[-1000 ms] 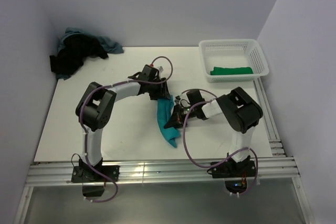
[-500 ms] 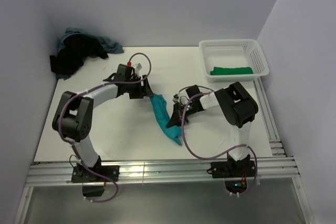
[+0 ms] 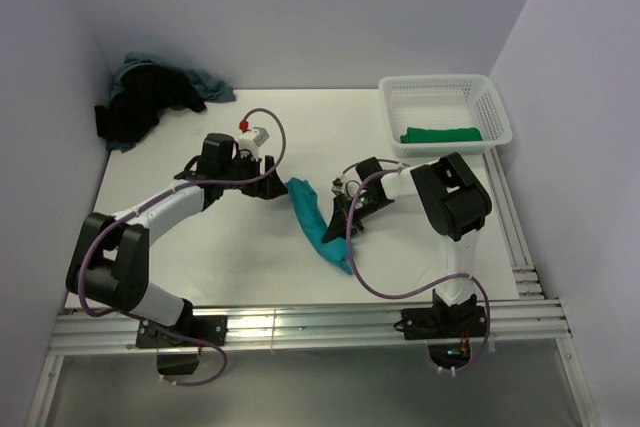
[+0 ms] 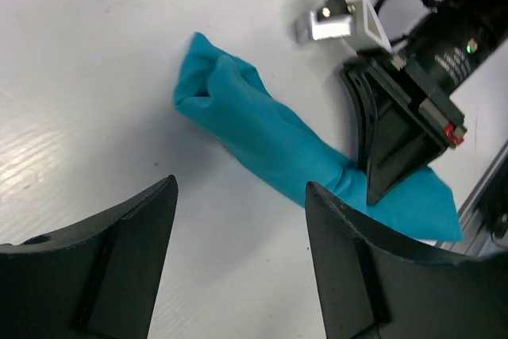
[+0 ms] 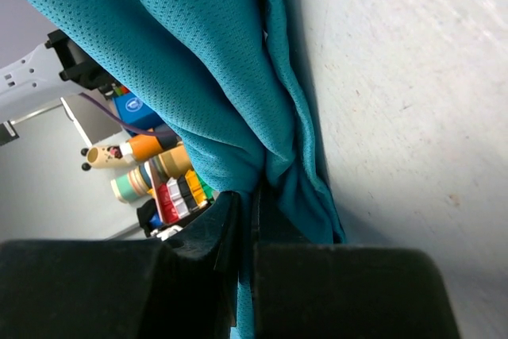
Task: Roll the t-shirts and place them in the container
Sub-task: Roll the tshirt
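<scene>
The right gripper is clamped on the bunched teal t-shirt at frame centre, its fingertips buried in cloth. The left gripper gapes wide and empty, just upper-left of it.

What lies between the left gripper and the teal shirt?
Bare table only, shown in the left wrist view; left gripper and teal shirt are apart.

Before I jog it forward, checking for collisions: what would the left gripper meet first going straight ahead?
Probably the bunched end of the teal t-shirt, just ahead of the open left gripper; the right gripper sits beyond it.
</scene>
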